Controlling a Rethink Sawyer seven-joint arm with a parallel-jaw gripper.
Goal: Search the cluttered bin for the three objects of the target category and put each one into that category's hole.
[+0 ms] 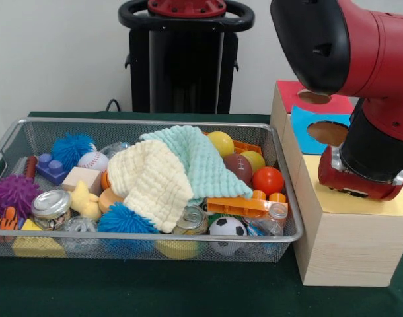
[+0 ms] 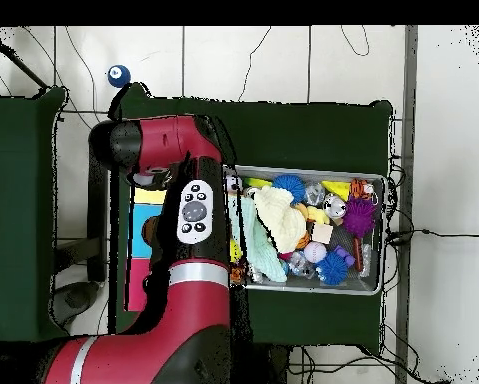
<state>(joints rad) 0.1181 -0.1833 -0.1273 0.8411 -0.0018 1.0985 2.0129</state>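
We see a silver wire bin holding a pale yellow cloth, a mint green cloth, a black-and-white soccer ball, a red-stitched white baseball, a purple spiky ball and an orange ball, on a dark green counter.
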